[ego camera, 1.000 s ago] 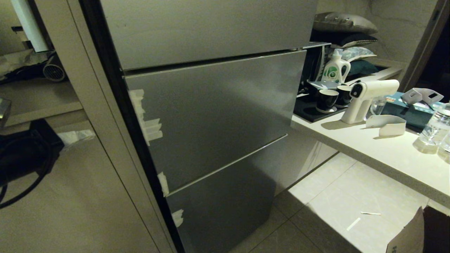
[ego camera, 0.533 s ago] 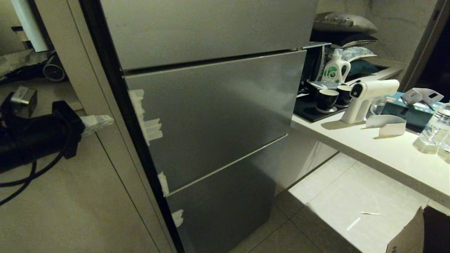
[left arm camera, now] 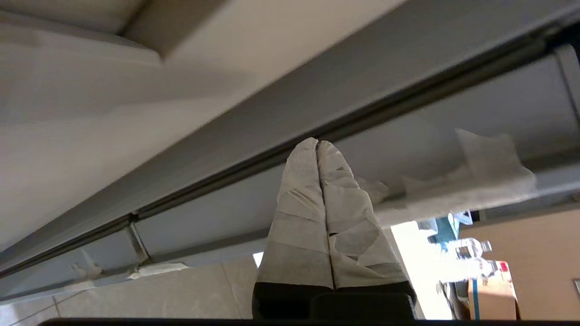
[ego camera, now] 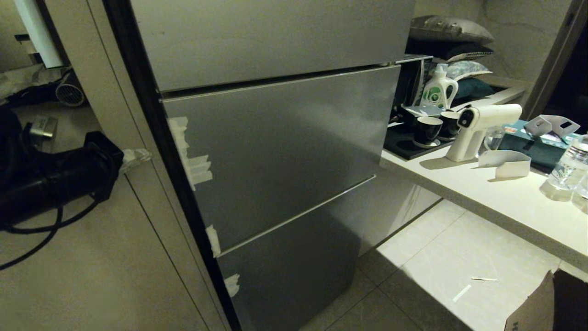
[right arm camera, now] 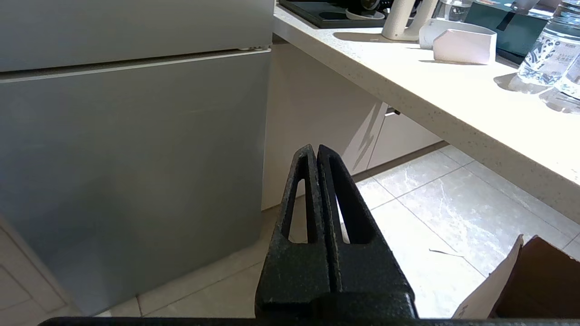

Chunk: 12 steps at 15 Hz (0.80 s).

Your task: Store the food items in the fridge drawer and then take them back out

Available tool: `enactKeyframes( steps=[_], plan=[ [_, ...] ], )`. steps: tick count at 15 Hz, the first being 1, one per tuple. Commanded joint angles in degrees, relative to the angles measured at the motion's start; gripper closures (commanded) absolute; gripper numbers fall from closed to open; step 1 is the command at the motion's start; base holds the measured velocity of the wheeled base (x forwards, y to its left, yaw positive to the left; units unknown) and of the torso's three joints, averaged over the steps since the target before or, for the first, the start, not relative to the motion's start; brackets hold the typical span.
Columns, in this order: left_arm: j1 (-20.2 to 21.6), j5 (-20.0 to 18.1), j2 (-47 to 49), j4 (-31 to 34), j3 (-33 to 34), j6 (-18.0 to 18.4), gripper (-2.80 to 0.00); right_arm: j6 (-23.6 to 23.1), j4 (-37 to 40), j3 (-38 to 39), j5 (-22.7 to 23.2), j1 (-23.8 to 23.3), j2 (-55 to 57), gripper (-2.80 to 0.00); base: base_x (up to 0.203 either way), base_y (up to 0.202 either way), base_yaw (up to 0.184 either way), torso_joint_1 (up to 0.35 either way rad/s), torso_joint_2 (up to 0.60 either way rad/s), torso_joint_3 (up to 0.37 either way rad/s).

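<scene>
The fridge is closed: its grey steel door panels (ego camera: 285, 151) sit flush, with white tape scraps (ego camera: 193, 165) along the left edge. The fridge drawer and the food items are hidden. My left gripper (ego camera: 135, 156) reaches in from the left at the height of the middle panel. Its tape-wrapped fingers are shut and empty. In the left wrist view the left gripper (left arm camera: 317, 144) has its tips close to the dark seam (left arm camera: 408, 97) at the fridge's side; I cannot tell whether they touch it. The right gripper (right arm camera: 316, 149) hangs low beside the fridge, shut and empty, outside the head view.
A pale counter (ego camera: 505, 202) juts out to the right of the fridge. It carries a white spray gun (ego camera: 477, 126), dark cups (ego camera: 427, 130), a detergent bottle (ego camera: 438, 89) and clear water bottles (ego camera: 569, 170). A cardboard box (ego camera: 542, 303) stands on the tiled floor. A beige cabinet wall (ego camera: 92, 257) flanks the fridge's left.
The left arm has swung right, bringing its taped fingers up to the fridge's left edge. The right arm and the fridge panels have not moved.
</scene>
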Motion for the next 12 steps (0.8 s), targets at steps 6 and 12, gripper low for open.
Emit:
enactKeyframes(
  steps=[6,12],
  plan=[
    [0.1,-0.3,4.5,-3.2,-3.5,-3.1,0.00,0.7,0.0,1.8,-0.1,0.1,-0.1,0.00,0.000,0.000,0.000,0.000,0.00,0.000],
    [-2.2,-0.4,5.3,-3.9,-3.7,-3.9,0.00,0.6,-0.1,1.8,0.0,0.1,-0.1,0.00,0.000,0.000,0.000,0.000,0.00,0.000]
  ],
)
